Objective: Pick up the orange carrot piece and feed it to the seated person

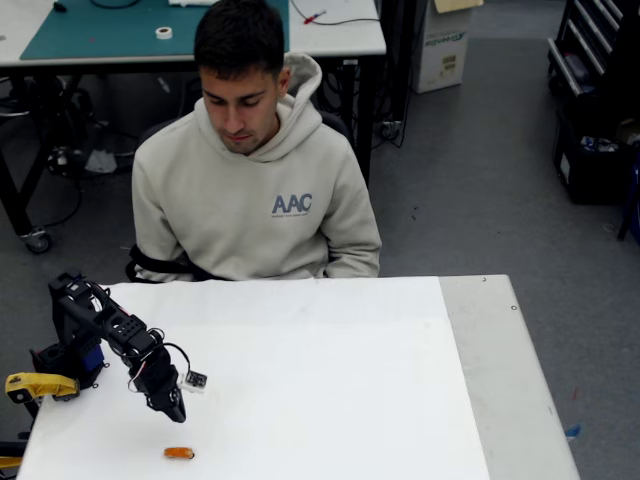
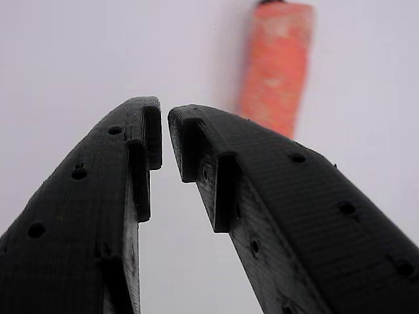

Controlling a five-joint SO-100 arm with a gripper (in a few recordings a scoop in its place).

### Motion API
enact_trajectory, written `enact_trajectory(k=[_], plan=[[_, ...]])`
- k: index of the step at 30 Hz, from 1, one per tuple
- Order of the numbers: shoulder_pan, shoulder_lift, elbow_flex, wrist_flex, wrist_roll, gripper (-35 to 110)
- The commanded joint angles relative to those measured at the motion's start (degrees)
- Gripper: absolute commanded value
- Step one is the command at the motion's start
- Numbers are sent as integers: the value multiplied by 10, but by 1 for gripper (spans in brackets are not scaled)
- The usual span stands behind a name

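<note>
Orange carrot piece [image 1: 179, 453] is lying near the worktop's [image 1: 330, 380] front-left edge; nearly closed, empty fingers [image 1: 177, 412] are hovering above.

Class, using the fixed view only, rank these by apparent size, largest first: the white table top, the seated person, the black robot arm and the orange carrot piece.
1. White table top
2. Seated person in beige hoodie
3. Black robot arm
4. Small orange carrot piece

The person sits farther from the camera, so the first two places are unsure.
</note>
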Motion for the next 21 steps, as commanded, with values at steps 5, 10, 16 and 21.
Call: enact_trajectory(k=[5,10,16,21], plan=[[59,-18,-68,0,-56,-2],[62,-54,-102,0,-71,-2],[63,-72,-126,0,-74,-2],[63,-76,-124,0,-75,-1]])
